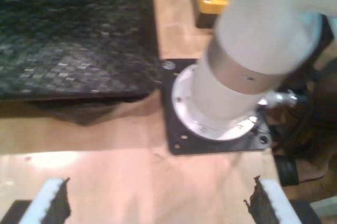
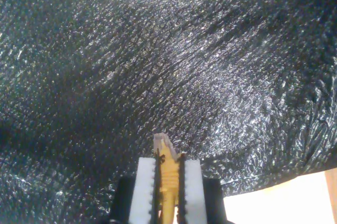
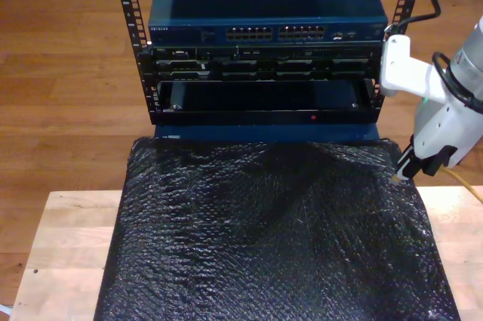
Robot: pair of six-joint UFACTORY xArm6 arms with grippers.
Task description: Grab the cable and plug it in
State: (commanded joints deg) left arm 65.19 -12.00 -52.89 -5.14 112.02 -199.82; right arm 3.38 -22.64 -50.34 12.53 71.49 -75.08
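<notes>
A: Second gripper?
B: My second gripper point(image 2: 168, 182) — pads clenched on the cable point(image 2: 167, 174), its clear plug poking past the tips above the black bubble wrap point(image 2: 158, 66); at 3 o'clock in the exterior view.
A: First?
B: My first gripper point(image 1: 155, 203) — fingers wide apart, holding nothing, above the wooden table point(image 1: 152, 182).

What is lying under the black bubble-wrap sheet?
The black bubble-wrap sheet lies on a light wooden table, bare beside it. Whatever sits beneath its middle is covered.
</notes>
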